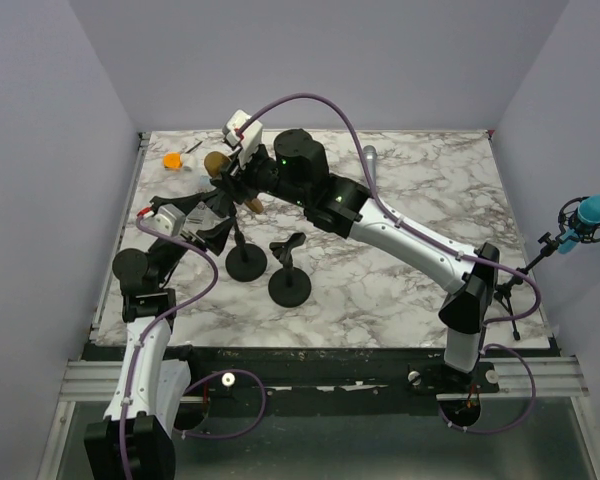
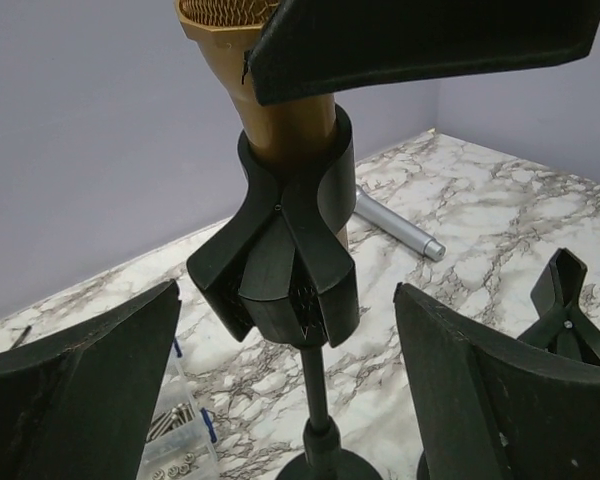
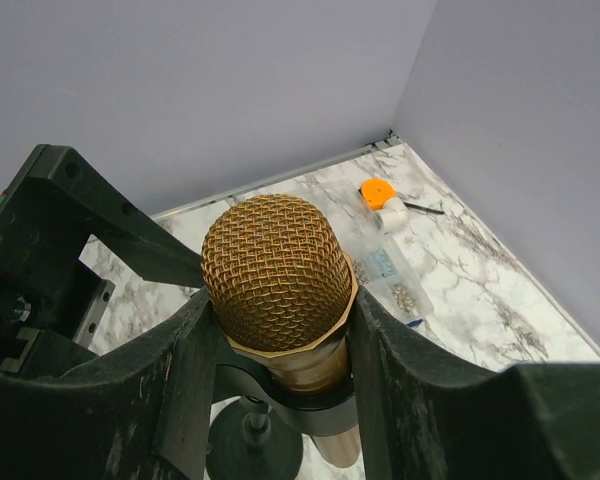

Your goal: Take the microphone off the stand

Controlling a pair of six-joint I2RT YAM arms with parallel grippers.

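Right wrist view has the right claw (image 3: 285, 350) clenched on the gold microphone (image 3: 278, 270) just under its mesh head, a hold that suits drawing it up out of the clip (image 2: 290, 250). The microphone sits in that clip, on the stand (image 1: 246, 262) in the left part of the counter (image 1: 410, 190). The left claw (image 2: 288, 385) is released, its fingers (image 2: 90, 390) flanking the clip without touching, probably placed to steady the stand.
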